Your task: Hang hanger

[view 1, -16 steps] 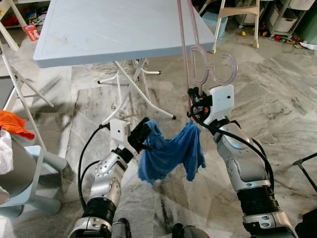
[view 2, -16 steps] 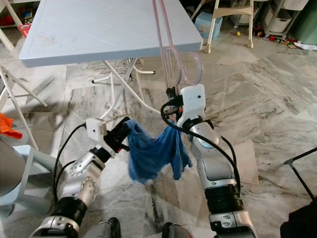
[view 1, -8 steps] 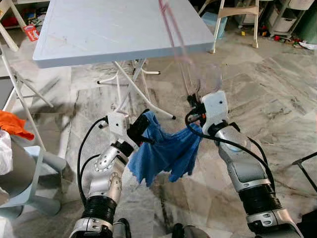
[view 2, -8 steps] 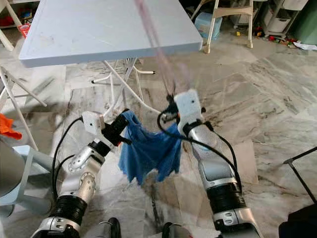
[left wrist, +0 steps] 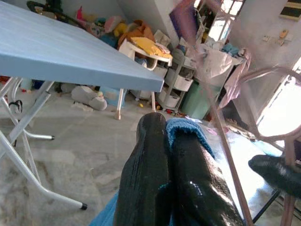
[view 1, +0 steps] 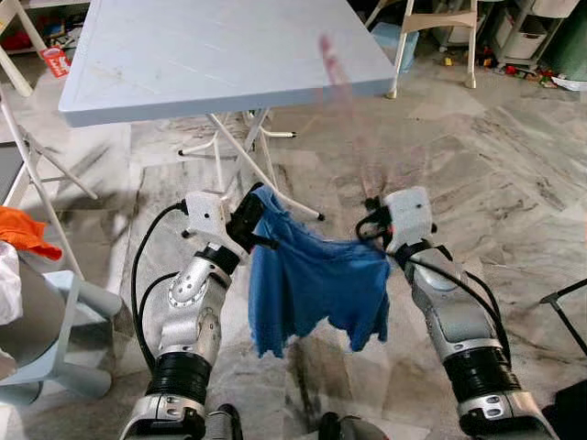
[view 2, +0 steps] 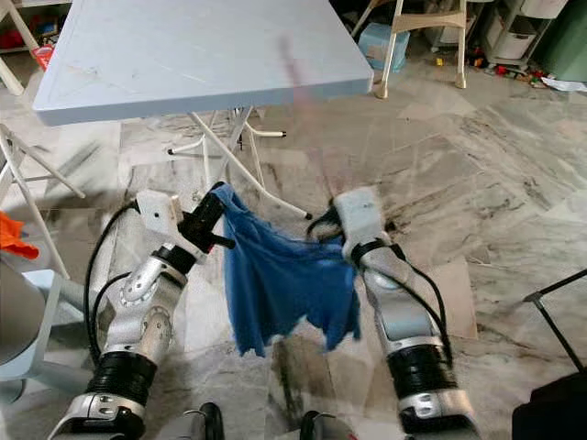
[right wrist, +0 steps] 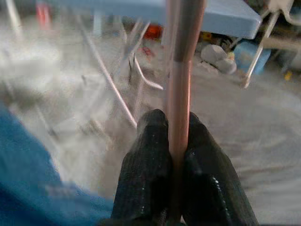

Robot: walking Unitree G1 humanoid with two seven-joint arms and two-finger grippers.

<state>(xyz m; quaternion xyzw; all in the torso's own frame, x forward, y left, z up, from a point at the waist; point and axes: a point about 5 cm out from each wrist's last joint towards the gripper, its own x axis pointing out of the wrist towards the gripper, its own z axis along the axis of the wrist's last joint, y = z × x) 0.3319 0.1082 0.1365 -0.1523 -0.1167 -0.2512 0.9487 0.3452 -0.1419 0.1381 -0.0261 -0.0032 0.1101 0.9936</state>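
A translucent pink hanger (right wrist: 181, 70) is clamped between the fingers of my right gripper (right wrist: 171, 117); its rod runs up past them. In the eye views the hanger (view 1: 330, 69) is a faint pink smear above my right gripper (view 1: 371, 209), blurred by motion. A blue cloth (view 1: 316, 284) hangs stretched between both grippers over the marble floor. My left gripper (view 1: 257, 197) is shut on the cloth's upper left corner, and the cloth's edge (left wrist: 181, 126) peeks out between its fingers. The cloth's right corner sits at the right gripper, near the hanger.
A light blue folding table (view 1: 211, 55) on white legs (view 1: 238, 156) stands just ahead. At the left is a chair with an orange cloth (view 1: 23, 229). A black stand (view 1: 564, 298) is at the right edge. Clutter and shelves line the far right.
The grippers have moved apart, pulling the blue cloth wider. The left gripper has risen, the right one has dropped lower, and the hanger has swung towards the table, now blurred.
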